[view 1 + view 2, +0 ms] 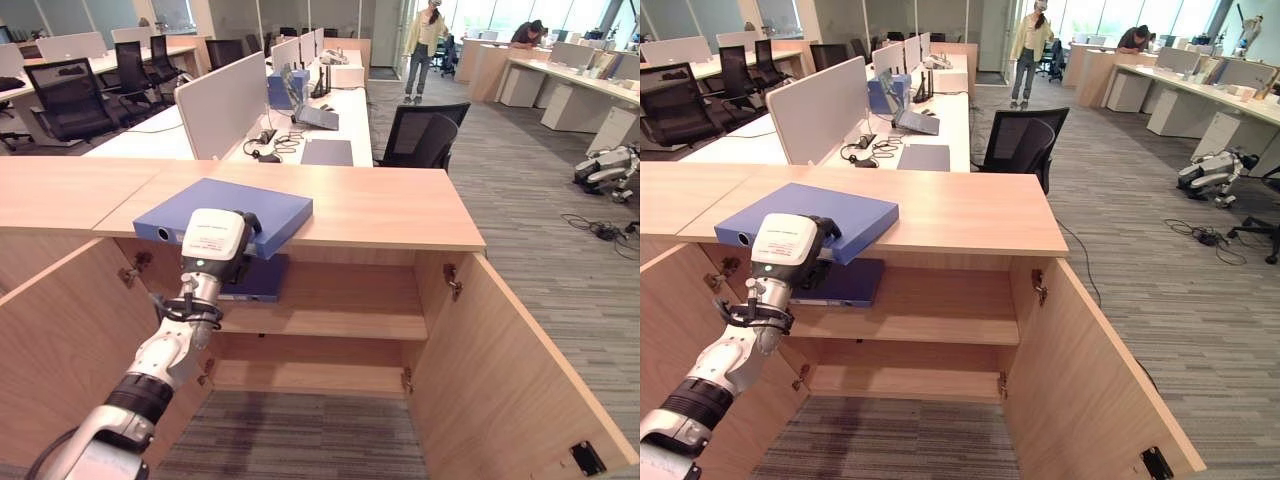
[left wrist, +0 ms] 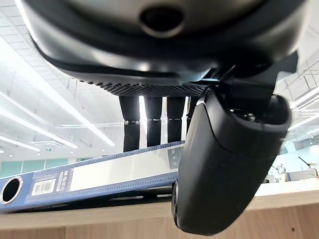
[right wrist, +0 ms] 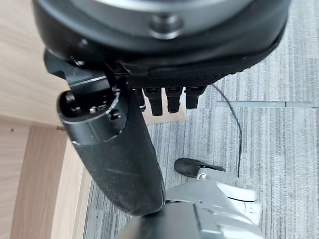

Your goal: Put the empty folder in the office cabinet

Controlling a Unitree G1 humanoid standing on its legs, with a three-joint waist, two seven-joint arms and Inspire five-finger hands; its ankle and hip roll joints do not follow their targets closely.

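Just beyond the left hand (image 1: pixel 218 245), the blue folder (image 1: pixel 228 212) lies on the cabinet top (image 1: pixel 380 205), overhanging its edge; fingers straight above, thumb beneath, unclosed. Pinch firmly, then lower it level onto the shelf (image 1: pixel 330 300).

The left arm (image 1: pixel 150 385) is silver-grey, built of rounded segments, with a black band near its lower end and a slimmer metal wrist. A white cover bearing a small printed label caps the back of the left hand (image 1: pixel 215 243), over dark housing. Close up, its fingers (image 2: pixel 153 122) are slim black bars in a row, beside a bulky, smooth dark thumb. The right hand (image 3: pixel 119 144) has the same dark shell, with a screw in the casing.
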